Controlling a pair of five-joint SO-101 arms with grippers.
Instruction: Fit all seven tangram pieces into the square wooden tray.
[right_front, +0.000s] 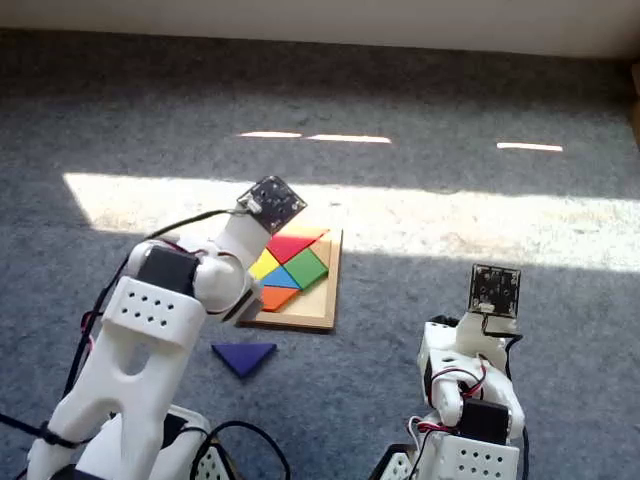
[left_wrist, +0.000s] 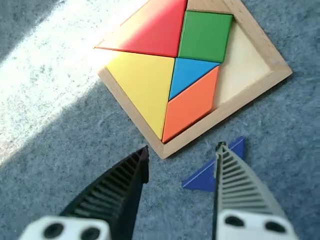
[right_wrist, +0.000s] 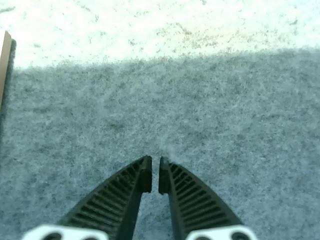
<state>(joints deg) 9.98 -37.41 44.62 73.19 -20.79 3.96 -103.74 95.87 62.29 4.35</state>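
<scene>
The square wooden tray (left_wrist: 252, 60) holds a red triangle (left_wrist: 152, 32), a green square (left_wrist: 205, 36), a yellow triangle (left_wrist: 142, 85), a small light blue triangle (left_wrist: 187, 74) and an orange parallelogram (left_wrist: 190, 107). One strip of the tray's floor is bare. A dark blue triangle (left_wrist: 202, 176) lies on the carpet just outside the tray's corner, partly behind one finger. My left gripper (left_wrist: 182, 148) hangs open above that corner, holding nothing. My right gripper (right_wrist: 155, 167) is shut over bare carpet. In the high view the dark blue triangle (right_front: 243, 356) sits in front of the tray (right_front: 325, 292).
Grey carpet covers the floor, with a bright sunlit band (right_front: 450, 215) behind the tray. The left arm (right_front: 190, 280) leans over the tray's near left side. The right arm (right_front: 475, 370) stays folded at the front right, well apart from the tray.
</scene>
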